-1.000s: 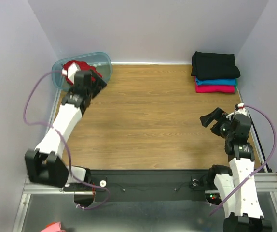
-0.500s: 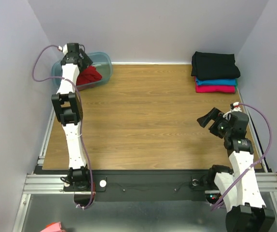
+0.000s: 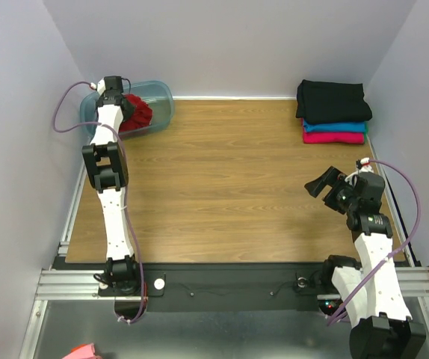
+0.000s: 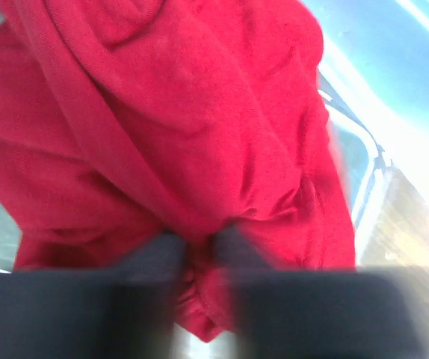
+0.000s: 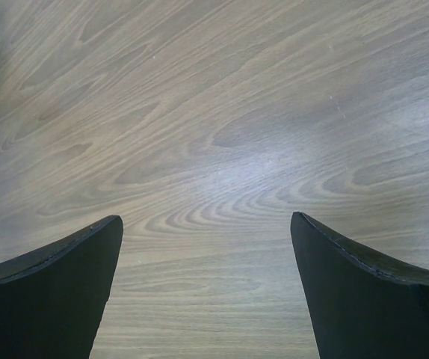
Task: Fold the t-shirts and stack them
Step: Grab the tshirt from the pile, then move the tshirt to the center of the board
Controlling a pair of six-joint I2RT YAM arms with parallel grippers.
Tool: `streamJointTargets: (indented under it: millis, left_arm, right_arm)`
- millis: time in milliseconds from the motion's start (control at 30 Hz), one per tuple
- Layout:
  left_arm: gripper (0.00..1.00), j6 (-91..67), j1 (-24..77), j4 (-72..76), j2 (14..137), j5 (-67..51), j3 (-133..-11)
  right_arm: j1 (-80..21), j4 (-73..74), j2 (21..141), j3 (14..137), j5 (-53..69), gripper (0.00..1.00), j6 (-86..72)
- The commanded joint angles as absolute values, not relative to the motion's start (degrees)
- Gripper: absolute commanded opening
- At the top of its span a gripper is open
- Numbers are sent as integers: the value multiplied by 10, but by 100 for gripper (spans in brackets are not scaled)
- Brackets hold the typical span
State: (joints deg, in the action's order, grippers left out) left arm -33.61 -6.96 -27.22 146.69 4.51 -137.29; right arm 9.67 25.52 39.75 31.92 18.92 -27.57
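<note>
Red, soft, matte cloth bunches between the dark fingers of the left claw (image 4: 198, 250). They are pinched almost together on a fold of the red t-shirt (image 4: 162, 112), and the rest spills in rumpled ridges ahead of the fingertips. Around shirt and claw curves the smooth, translucent pale blue tub (image 4: 394, 60). The right claw (image 5: 207, 224) is spread wide, gripping nothing, above the grained wooden table (image 5: 222, 112). Well beyond it lies a flat folded stack: black t-shirt (image 3: 332, 101) over teal t-shirt (image 3: 334, 127) over pink t-shirt (image 3: 332, 137).
</note>
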Motion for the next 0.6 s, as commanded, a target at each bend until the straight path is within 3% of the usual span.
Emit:
streamJointTargets:
  millis: [0,200,400,567]
  left_arm:
    - [0,-331,-68,-245,1420,28,-1394]
    - [0,-284,-44,-239,1297,44,-1379]
    - [0,-243,-2,-205,1101,3,-1314]
    - [0,-191,157,-217,1008,-21,-1293]
  right_arm:
    - [97,243,392,329,193,100,-266]
    - [97,243,406,326,204,100,-266]
    - [98,243,404,323,214,100,-266]
    - [97,243,395,323,211,100,-266]
